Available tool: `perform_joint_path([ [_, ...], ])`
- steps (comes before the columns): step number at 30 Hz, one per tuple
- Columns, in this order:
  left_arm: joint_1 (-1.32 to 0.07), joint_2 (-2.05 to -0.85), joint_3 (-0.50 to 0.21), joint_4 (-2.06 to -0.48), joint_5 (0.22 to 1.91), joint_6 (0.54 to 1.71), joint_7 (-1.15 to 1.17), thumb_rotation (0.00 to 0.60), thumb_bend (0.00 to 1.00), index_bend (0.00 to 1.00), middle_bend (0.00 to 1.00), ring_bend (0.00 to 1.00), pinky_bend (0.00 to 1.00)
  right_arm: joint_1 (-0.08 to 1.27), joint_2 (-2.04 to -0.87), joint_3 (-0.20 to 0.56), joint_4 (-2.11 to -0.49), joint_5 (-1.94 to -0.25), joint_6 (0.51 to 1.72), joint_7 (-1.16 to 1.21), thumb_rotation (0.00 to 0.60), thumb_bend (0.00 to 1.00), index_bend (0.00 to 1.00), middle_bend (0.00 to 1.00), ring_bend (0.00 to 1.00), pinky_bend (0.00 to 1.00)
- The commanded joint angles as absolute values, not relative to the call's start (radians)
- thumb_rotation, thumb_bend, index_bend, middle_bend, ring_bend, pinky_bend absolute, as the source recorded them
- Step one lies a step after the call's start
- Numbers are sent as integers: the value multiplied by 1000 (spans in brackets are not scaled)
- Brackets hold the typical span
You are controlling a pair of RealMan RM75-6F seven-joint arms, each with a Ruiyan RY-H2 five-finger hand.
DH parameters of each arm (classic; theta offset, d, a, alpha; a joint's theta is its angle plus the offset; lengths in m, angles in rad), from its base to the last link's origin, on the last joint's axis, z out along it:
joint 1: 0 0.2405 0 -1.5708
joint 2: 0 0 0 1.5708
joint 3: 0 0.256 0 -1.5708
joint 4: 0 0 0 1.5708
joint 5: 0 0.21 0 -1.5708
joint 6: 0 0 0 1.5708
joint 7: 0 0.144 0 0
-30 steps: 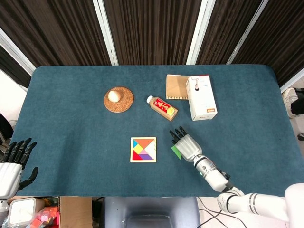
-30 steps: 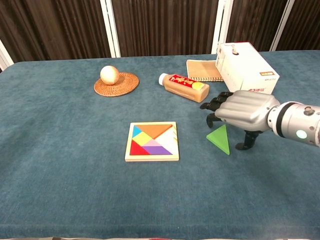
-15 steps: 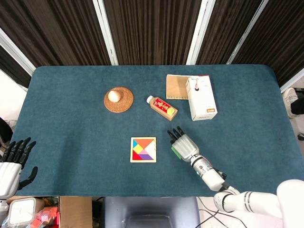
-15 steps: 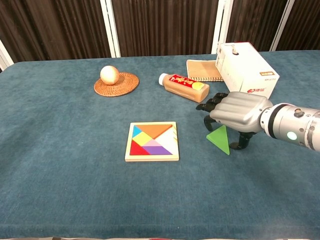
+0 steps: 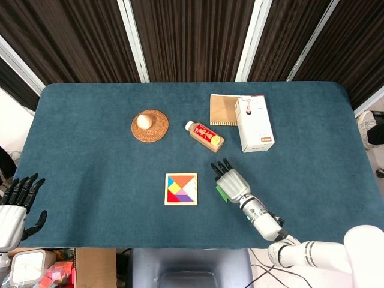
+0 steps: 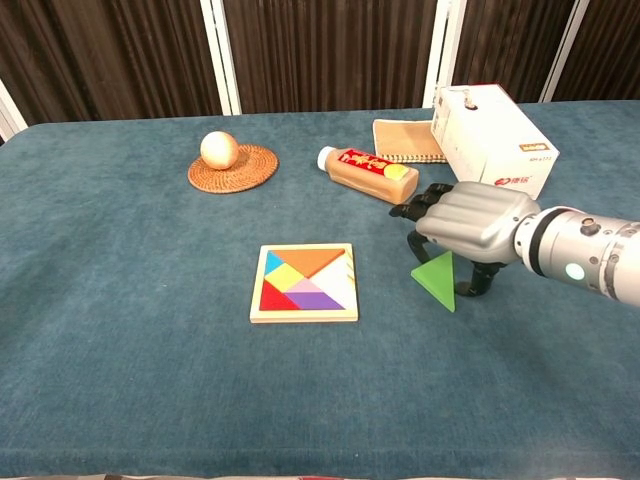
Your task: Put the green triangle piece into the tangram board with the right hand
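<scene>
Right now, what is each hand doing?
Left hand: open, holding nothing.
Right hand: over the green triangle; grip cannot be told.

white box (image 6: 497,142) orange label too small to read, bottle (image 6: 368,173) label illegible

tangram board (image 6: 304,283) left of triangle piece (image 6: 436,280), bottle (image 6: 367,172) behind, box (image 6: 492,139) right of bottle
</scene>
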State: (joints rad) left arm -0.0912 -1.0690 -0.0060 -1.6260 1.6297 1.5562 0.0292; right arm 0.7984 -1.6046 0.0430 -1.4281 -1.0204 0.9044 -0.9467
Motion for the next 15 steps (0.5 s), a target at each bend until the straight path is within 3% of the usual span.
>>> perform_joint_path([
  [1,-91,-1068,-6,-1625,1631,1557,27,600,460,0,0,0,48,799,-1610,40,-1423,-1035,917,-934,600,473,629,3,0,0],
  [15,-88,-1064,-2,-1628,1644,1565,18,600,459,0,0,0,48,794,-1662,87,-1436,-1133,1070,-912,600,478,727,88,0,0],
])
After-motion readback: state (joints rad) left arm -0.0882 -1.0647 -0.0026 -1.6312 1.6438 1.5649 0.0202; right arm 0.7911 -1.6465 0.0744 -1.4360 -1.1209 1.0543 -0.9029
